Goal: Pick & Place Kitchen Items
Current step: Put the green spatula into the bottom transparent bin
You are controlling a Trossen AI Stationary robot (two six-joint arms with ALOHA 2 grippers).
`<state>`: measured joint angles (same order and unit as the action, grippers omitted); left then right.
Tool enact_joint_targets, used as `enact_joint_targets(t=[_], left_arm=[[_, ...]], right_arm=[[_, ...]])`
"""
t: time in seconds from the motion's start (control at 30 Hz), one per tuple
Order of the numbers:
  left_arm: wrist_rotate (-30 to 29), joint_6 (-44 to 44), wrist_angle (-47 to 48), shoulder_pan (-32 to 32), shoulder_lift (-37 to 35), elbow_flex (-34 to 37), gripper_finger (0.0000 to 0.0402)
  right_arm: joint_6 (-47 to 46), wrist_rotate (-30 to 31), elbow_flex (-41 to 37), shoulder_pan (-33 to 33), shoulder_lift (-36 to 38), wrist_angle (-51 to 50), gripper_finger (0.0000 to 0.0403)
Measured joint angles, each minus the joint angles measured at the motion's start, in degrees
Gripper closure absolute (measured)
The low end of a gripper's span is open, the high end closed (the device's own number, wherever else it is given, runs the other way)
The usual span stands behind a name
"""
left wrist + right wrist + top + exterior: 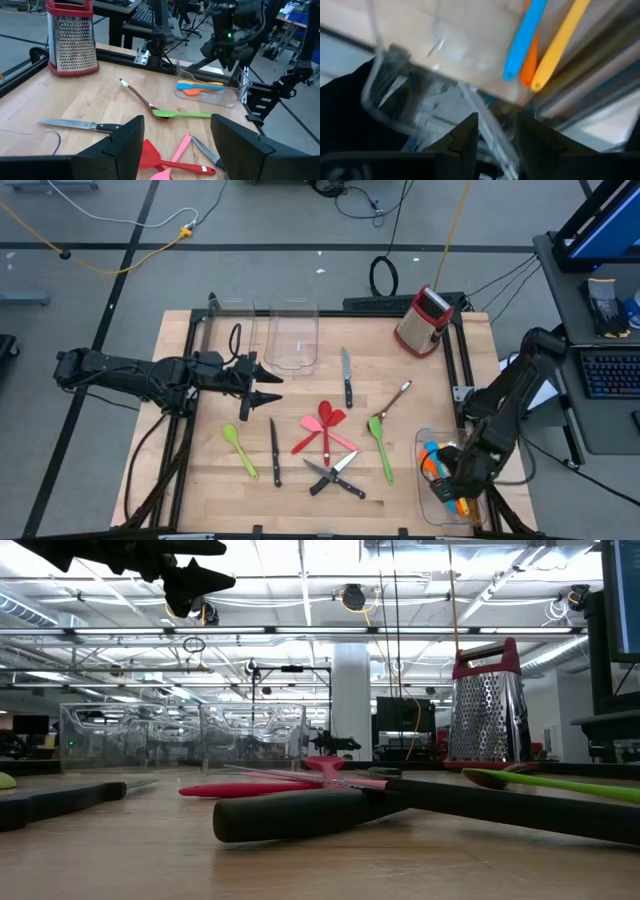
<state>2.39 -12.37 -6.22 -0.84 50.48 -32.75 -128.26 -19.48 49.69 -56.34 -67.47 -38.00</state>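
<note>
The left gripper [268, 399] hovers with fingers spread and empty at the table's nine o'clock side, a black-handled knife [347, 377] toward three o'clock of it. The right gripper [496, 131] has its fingers slightly parted astride the clear bin's wall [470, 95] at the table's [200, 470] four o'clock corner. Blue [524, 40], orange [530, 55] and yellow utensils [559, 45] lie inside that bin; red and pink spatulas [322, 430] lie mid-table.

right gripper [452, 488]: fingertips hidden by arm, high view lower right | blue [526, 36], orange [529, 59], yellow utensil handles [559, 42]: heads cut off at top edge, right wrist view | bin wall [470, 105]: blurred
</note>
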Motion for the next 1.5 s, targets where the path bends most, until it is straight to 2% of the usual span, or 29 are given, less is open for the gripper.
enact_joint_targets(t=[0.13,0.2,0.33,0.57,0.73,0.97,1.17,1.27,1.5], left_arm=[[0.00,-0.06,0.00,-0.02,0.00,0.00,0.0167],[0.00,-0.10,0.02,-0.02,0.00,0.00,0.0167],[0.00,-1.01,-0.02,0.00,0.00,0.00,0.0167],[0.02,-7.32,-0.09,-0.01,0.00,0.00,0.0167],[0.02,-12.41,-0.07,-0.02,0.00,0.00,0.0167],[0.02,-14.79,-0.07,-0.02,0.00,0.00,0.0167],[-2.09,-14.61,-0.07,-0.04,0.00,0.00,0.0167],[-4.59,-14.70,-0.07,-0.04,0.00,0.00,0.0167],[-8.22,-14.72,-0.09,-0.04,0.00,0.00,0.0167]], right_arm=[[-0.07,0.58,0.00,0.02,4.94,0.02,0.0329],[-0.07,3.13,0.00,0.02,6.97,0.02,0.0355],[0.95,10.33,0.00,0.02,10.64,0.07,0.0397],[10.27,28.53,0.00,0.02,14.98,0.15,0.0401],[21.04,42.15,0.00,0.02,16.97,0.34,0.0401],[36.43,55.20,0.00,0.02,18.43,0.76,0.0402],[55.15,66.37,0.00,0.18,18.96,9.55,0.0402],[66.53,68.98,0.00,1.16,18.96,16.06,0.0402],[89.38,68.87,0.00,4.78,18.94,27.34,0.0402]])
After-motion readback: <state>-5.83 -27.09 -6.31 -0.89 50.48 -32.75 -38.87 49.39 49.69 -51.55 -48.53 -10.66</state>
